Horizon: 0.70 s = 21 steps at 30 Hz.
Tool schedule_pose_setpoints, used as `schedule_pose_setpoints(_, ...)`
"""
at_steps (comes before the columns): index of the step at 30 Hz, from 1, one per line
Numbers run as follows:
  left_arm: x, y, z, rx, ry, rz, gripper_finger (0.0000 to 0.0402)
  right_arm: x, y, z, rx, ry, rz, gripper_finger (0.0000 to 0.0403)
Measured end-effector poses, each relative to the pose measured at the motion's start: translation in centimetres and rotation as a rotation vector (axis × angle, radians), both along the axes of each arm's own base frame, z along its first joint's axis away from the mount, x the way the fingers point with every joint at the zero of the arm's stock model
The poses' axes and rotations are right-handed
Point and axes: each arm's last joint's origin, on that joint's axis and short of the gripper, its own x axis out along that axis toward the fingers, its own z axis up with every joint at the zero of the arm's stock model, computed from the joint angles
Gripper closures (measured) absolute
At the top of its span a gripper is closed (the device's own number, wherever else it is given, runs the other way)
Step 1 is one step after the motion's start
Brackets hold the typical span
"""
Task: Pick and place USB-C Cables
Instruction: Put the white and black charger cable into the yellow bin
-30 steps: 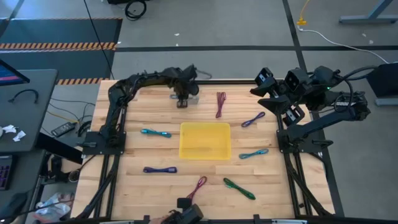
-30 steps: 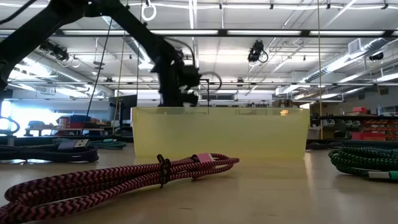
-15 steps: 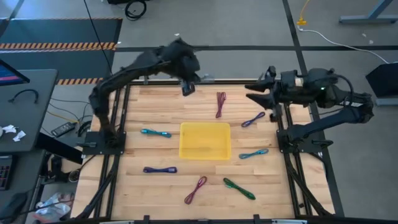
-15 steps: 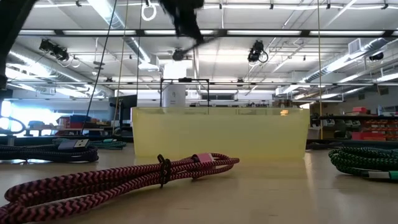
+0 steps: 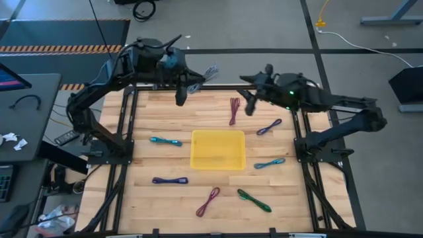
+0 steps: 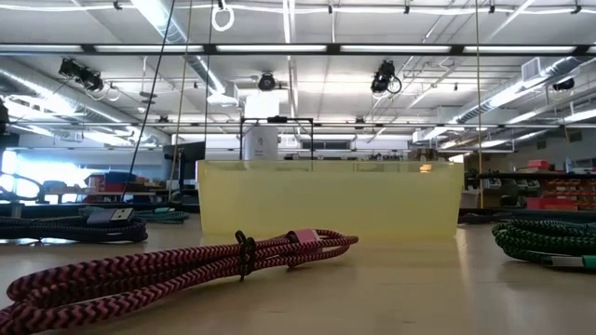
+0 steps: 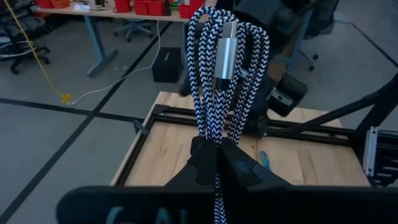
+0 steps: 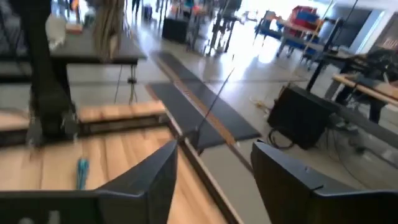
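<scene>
The left gripper (image 7: 214, 163) is clamped tight on a bundled grey cable (image 7: 225, 68), a white and dark braided one with a silver plug, and it holds it high above the far edge of the wooden table (image 5: 165, 198); in the high view this cable (image 5: 210, 71) sticks out past the gripper (image 5: 192, 84) over the table's rim. The right gripper (image 8: 214, 174) has its fingers spread wide and holds nothing, hanging in the air near the maroon cable (image 5: 234, 110). The yellow tray (image 5: 217, 149) in the middle of the table looks empty. Around it lie the other cables, all apart from the tray: a teal one (image 5: 164, 141), a purple one (image 5: 170, 180), a magenta one (image 5: 208, 201), a green one (image 5: 254, 199), a second teal one (image 5: 269, 163) and a second purple one (image 5: 269, 126). I judge that the step in hand is the carrying of the first cable. The next move calls for bringing the two grippers together, so that the right one takes the grey cable from the left one. On the left gripper's body some pale letters show, but I cannot read them.
</scene>
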Motion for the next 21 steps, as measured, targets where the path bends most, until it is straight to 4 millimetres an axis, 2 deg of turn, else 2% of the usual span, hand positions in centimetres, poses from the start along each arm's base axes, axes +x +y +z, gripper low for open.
schedule_pose_setpoints(4, 0.2, -0.6, -0.1, -0.017, 0.005, -0.014, 0.0397, 1.8, -0.7, 0.6, -0.075, -0.117, 0.038, 0.0144)
schedule_pose_setpoints(7, 0.6, -0.9, -0.4, -0.029, 0.019, -0.024, 0.0397, 2.2, -0.6, 1.1, -0.119, -0.166, 0.085, 0.0127)
schedule_pose_setpoints(12, 1.0, -0.9, -0.9, -0.045, 0.055, -0.023, 0.0397, 2.3, 0.0, 1.3, -0.114, -0.188, 0.151, 0.0126)
schedule_pose_setpoints(21, 4.0, -0.1, -3.0, -0.048, 0.114, -0.027, 0.0397, 4.0, 0.6, 1.0, -0.081, -0.272, 0.303, 0.013)
